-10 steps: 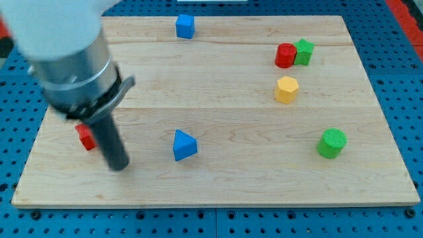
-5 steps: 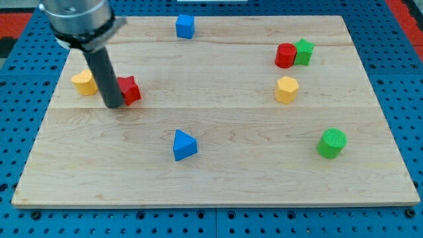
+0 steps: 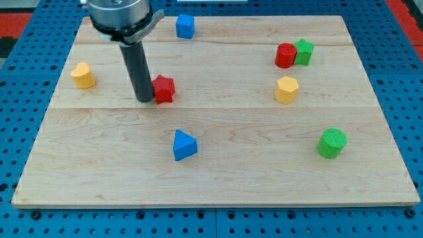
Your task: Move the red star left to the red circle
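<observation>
Tip [image 3: 144, 99] of my rod, no pincer fitted, touched the red star [image 3: 162, 88] on its view-left side. Star showed no long axis, far left of the red circle [image 3: 285, 55].

No readable text, label, brand, number or sign on any block or board

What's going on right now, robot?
My tip against red star, on its left. Red circle far right, beside green star. Path between clear.
</observation>
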